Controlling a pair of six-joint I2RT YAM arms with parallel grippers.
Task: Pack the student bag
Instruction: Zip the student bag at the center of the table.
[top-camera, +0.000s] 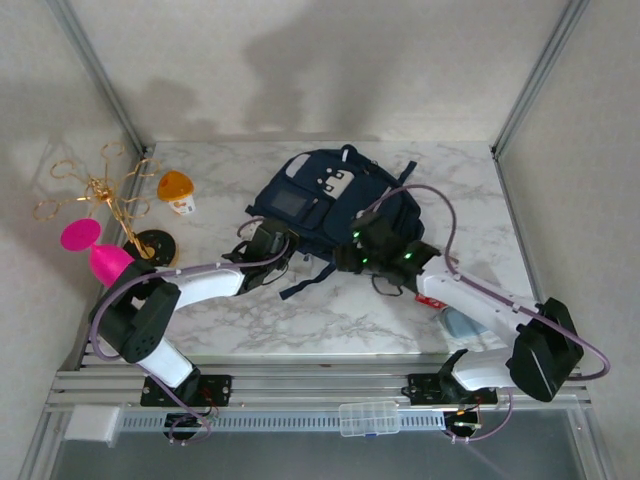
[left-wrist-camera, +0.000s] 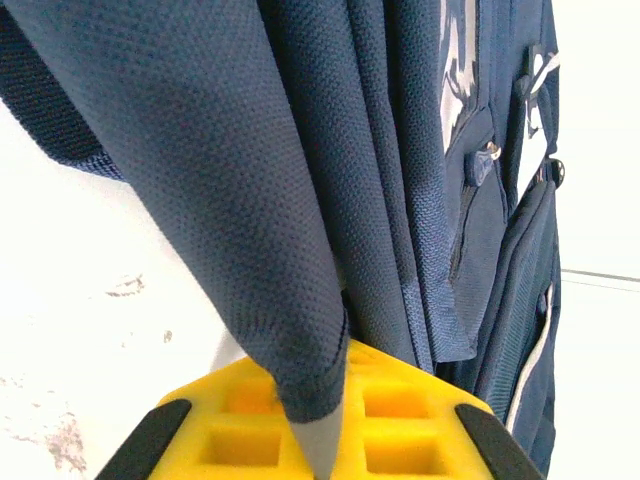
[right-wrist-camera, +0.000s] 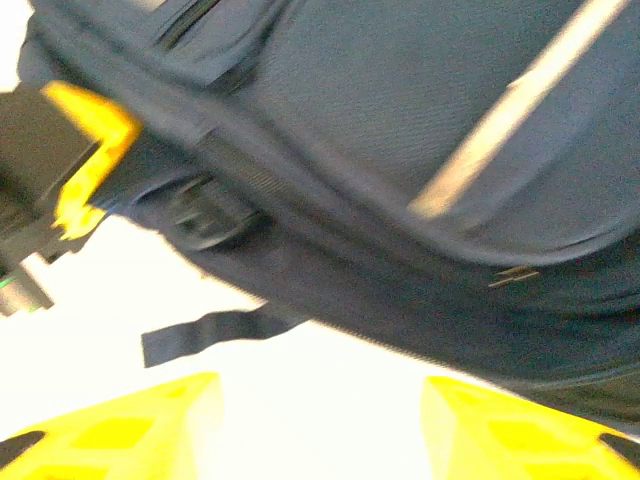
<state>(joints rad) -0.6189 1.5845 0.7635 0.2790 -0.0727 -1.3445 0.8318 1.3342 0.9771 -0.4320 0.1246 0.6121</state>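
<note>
- L arm stretched low fwd; left gripper (left-wrist-camera: 320, 425) clamped on coarse-weave navy fold of student bag (top-camera: 335, 205), back-centre of marble table (top-camera: 300, 320).
- R arm bent inward; right gripper (right-wrist-camera: 320, 435) w/ yellow waffle pads apart, holding nothing, at bag's edge.

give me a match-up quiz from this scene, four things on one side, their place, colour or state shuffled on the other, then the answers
Things:
1. student bag
2. left hand
3. right hand
4. orange-lidded tub

Descriptions:
A. open, fingers apart, just short of the bag
B. left of the bag, near the gold wire stand
C. navy with a grey square panel
D. shut on a fold of bag fabric

Pairs: 1-C, 2-D, 3-A, 4-B
</note>
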